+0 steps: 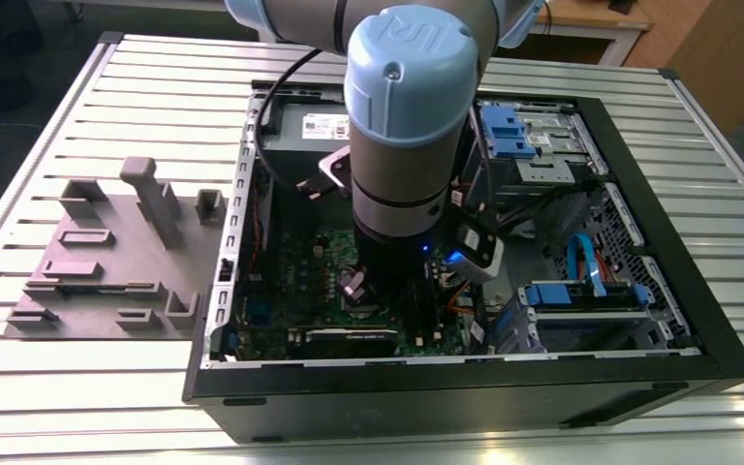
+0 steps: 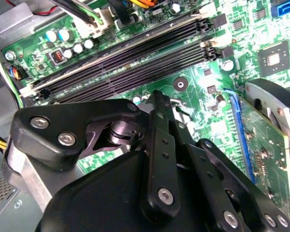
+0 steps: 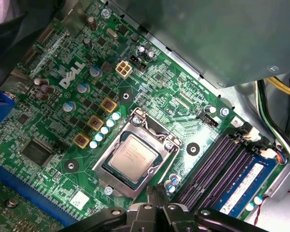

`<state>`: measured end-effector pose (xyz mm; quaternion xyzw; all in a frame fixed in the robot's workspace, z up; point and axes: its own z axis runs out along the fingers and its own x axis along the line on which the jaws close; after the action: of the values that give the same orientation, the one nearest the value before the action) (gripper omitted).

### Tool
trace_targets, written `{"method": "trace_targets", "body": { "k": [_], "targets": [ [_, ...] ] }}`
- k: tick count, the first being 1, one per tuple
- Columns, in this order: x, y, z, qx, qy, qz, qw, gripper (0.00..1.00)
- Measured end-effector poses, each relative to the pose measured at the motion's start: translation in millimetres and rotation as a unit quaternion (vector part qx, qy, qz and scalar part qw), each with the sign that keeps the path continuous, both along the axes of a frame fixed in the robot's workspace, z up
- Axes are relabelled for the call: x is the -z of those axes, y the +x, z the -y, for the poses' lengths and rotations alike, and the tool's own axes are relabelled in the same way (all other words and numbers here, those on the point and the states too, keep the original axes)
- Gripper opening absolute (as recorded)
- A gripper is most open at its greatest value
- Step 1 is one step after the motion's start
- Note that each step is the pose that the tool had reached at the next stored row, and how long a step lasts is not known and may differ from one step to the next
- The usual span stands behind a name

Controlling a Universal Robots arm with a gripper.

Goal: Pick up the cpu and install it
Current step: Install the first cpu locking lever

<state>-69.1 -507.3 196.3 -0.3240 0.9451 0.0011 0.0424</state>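
First wrist view: cpu (image 3: 134,155) sits flat inside socket frame (image 3: 135,153) on green motherboard (image 3: 150,92), memory slots (image 3: 217,166) beside. Gripper (image 3: 154,193) hovers just off socket edge, fingers drawn together, nothing between them. Exterior view: arm (image 1: 405,126) reaches down into open computer case (image 1: 631,291) on slatted table (image 1: 75,387).

The cpu (image 3: 133,155) lies in the socket (image 3: 135,159) on the motherboard (image 3: 63,111).
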Motion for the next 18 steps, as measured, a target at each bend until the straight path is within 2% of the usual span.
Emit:
{"method": "trace_targets", "body": {
  "k": [7,18],
  "targets": [
    [-11.0,0.0,0.0,0.0,0.0,0.0,1.0,0.1],
    [-11.3,-6.0,-0.9,0.0,-0.0001,0.0006,1.0,0.1]
  ]
}}
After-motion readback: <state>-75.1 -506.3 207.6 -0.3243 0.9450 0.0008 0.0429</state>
